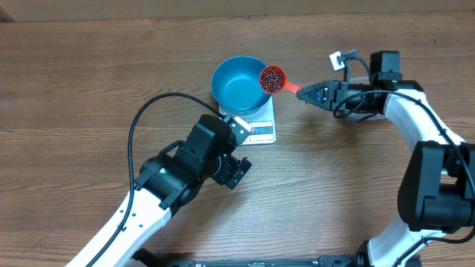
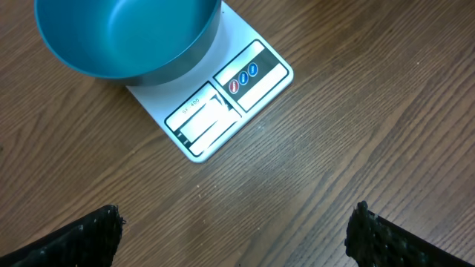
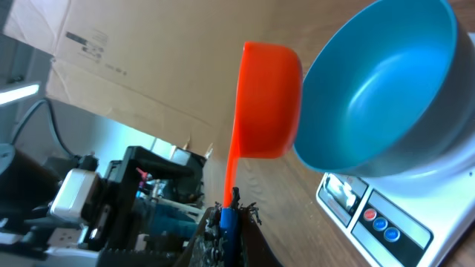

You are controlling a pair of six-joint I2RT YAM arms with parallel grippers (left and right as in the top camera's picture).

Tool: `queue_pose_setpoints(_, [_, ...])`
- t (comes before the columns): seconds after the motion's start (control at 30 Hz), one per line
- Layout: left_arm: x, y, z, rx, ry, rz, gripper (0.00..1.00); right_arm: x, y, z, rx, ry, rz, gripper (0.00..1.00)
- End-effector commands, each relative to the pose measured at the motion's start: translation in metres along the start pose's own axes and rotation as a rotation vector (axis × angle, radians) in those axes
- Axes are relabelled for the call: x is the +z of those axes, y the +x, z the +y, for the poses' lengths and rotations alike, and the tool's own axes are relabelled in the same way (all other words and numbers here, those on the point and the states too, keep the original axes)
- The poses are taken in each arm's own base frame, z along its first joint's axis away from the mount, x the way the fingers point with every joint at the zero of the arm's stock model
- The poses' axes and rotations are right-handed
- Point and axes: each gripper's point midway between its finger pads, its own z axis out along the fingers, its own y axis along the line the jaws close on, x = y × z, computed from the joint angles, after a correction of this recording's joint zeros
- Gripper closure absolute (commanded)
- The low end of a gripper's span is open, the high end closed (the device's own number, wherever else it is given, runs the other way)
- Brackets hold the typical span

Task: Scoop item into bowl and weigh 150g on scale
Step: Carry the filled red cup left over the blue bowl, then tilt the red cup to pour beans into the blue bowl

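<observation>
Right gripper (image 1: 303, 94) clamped on the orange scoop (image 1: 291, 87) handle. The beans (image 1: 272, 78) are heaped in the scoop, right over the blue bowl (image 1: 236, 85) rim, and the bowl sits on the scale (image 1: 261, 130). Risk: tipping this near the rim could drop beans onto the scale or table (image 1: 74, 89), skewing the weight. Left gripper (image 2: 234, 222) jaws apart, idle near the scale.

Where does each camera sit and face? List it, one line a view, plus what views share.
Overhead: above the table, looking straight down at the bowl on the scale and the scoop of beans; left arm and right arm show.
Left wrist: on the left arm, looking down past the open left gripper at scale and bowl.
Right wrist: on the right arm, looking along the right gripper, shut on the scoop's handle, toward the bowl.
Shared: bowl and scale appear in all three.
</observation>
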Motion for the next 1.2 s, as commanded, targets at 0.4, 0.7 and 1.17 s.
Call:
queue_pose_setpoints(0.4, [0.002, 0.001, 0.001, 0.014, -0.007, 0.006, 0.01, 0.060, 0.010, -0.028, -0.047, 0.224, 0.110, 0.96])
queue_pose_setpoints(0.7, [0.002, 0.001, 0.001, 0.014, -0.007, 0.006, 0.01, 0.070, 0.001, -0.047, -0.147, 0.367, 0.099, 0.96])
queue_pose_setpoints(1.17, [0.002, 0.001, 0.001, 0.013, -0.007, 0.006, 0.01, 0.065, -0.010, -0.060, -0.459, 0.446, 0.132, 0.96])
